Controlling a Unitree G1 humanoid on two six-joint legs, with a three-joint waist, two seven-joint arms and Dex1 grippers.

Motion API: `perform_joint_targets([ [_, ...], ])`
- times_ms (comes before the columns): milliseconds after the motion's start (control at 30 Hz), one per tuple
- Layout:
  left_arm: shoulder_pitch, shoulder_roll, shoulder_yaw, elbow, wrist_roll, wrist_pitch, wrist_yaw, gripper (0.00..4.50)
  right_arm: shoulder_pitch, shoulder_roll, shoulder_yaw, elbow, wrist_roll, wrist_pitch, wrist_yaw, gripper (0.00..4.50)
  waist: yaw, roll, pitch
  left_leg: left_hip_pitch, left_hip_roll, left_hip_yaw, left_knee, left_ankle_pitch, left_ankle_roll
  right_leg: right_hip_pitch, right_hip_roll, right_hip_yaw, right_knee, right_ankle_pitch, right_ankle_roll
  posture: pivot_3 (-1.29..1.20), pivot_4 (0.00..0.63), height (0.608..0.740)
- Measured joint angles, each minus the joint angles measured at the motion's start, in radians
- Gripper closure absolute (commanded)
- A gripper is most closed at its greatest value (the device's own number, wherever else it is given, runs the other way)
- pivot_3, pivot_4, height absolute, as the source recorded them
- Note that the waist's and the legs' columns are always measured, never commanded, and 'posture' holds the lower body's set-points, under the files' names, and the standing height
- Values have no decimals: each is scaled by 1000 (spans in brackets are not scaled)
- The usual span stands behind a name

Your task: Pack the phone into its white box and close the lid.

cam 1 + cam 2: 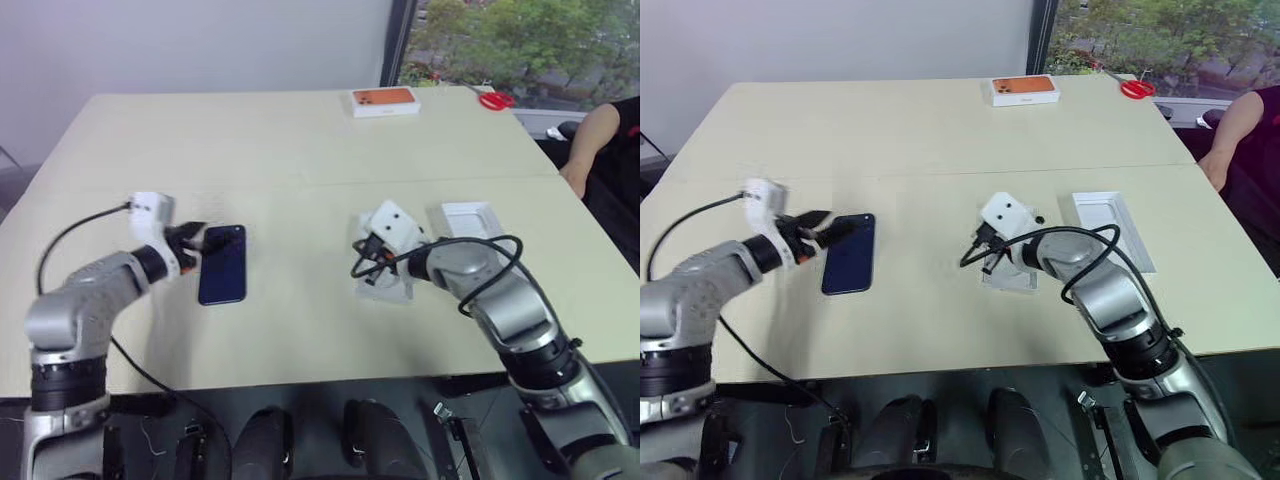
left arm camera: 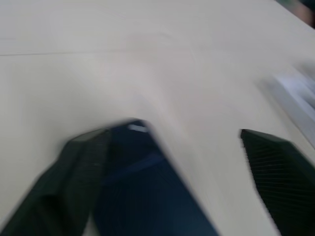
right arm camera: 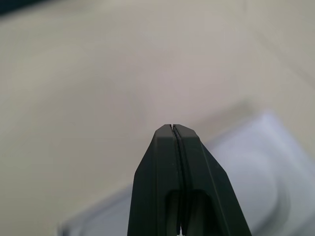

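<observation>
Head views: the phone (image 1: 222,264) is seen lying flat on the counter (image 1: 300,140) toward its left edge, well apart from both white parts. The left end effector (image 1: 196,243) is spread wide at the phone's far-left corner, nothing held. The right end effector (image 1: 983,252) is pressed shut and empty, hovering over the white box (image 1: 1012,276) near the counter's middle. The lid (image 1: 1110,225) is set just right of it, toward the right edge. A white box with orange top (image 1: 385,101) sits at the far edge; risk of it being mistaken for the target.

Left wrist view: the phone (image 2: 147,191) is seen against one finger (image 2: 74,177), the other finger well clear. Risk: a slim glossy slab flat on the surface gives little edge to bite, so it is likely pushed or spun rather than pinched.

Right wrist view: fingers (image 3: 162,187) are closed tip to tip above the white box (image 3: 256,167). Risk: the light box is nudged off position if touched, spoiling later placement.
</observation>
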Motion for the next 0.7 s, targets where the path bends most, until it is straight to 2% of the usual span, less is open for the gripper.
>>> perform_joint_targets([
  [133, -64, 1, 94, 76, -6, 158, 159, 24, -60, 145, 89, 88, -32, -23, -42, 4500, 0, 0, 0, 0, 0, 0, 0, 1, -2, 0, 0, 0, 1, 0, 0, 0, 150, 740],
  [333, -81, 18, 100, 112, 13, 373, 235, 24, -145, 312, 162, 283, -77, -60, -86, 4500, 4, -1, -1, 0, -1, -1, 0, 2, -3, 0, -1, 0, 1, 0, 0, 0, 150, 740],
  [533, -121, 27, 113, 89, -1, 547, 210, 24, -179, 396, 207, 442, -113, -91, -76, 4500, 0, 0, -1, 1, -1, -1, -1, 2, -5, -1, -2, 0, 2, 0, 0, 0, 150, 740],
  [700, -104, 8, 143, 75, -76, 587, 193, 24, -193, 423, 235, 494, -121, -95, -25, 4500, 1, 0, -1, 1, -2, -1, -2, 2, -6, 0, -7, 0, 2, 0, 0, 0, 150, 740],
])
